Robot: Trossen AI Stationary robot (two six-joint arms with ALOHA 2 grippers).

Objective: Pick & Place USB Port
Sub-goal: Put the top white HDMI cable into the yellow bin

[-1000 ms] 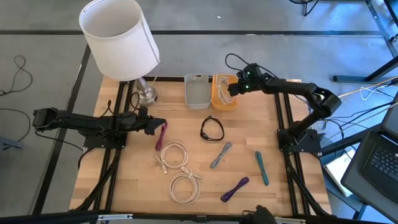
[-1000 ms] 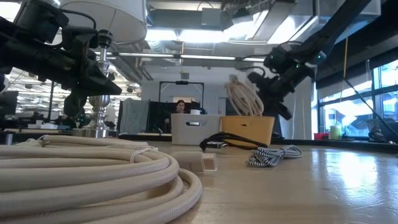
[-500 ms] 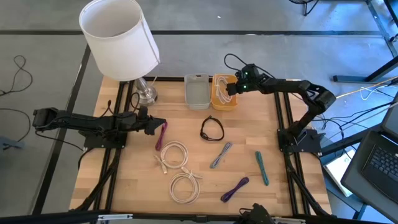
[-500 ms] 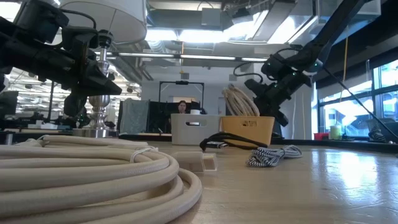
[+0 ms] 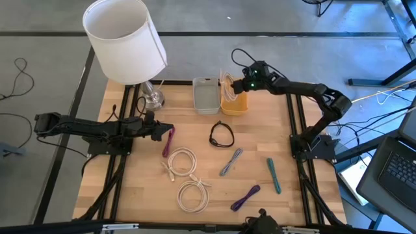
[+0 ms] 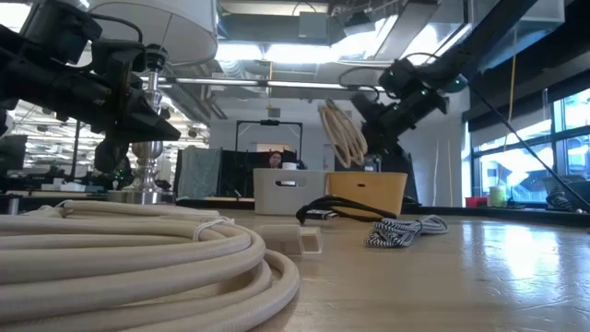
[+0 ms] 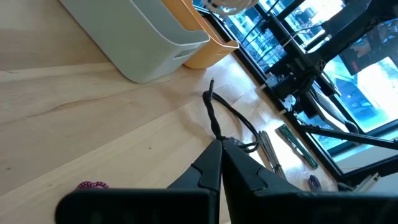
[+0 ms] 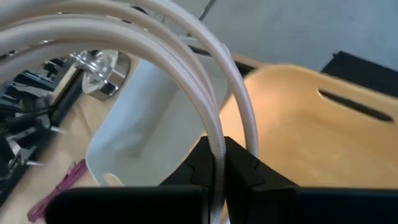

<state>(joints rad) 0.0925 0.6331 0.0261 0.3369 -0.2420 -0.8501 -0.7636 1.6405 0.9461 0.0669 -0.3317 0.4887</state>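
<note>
The right tool hangs above the orange plastic bin, its fingers pinched tight on a coiled cream-white USB cable that sticks up and out to their left, clear of the bin's rim in the low view. Just beside the tool sits the pale grey plastic bin. The likely trouble: the loose loops drape over the orange bin's wall or swing into the grey one on release, because the coil hangs off-centre. The left tool waits low over the wooden desk, its fingers closed on nothing, beside a magenta cable.
</note>
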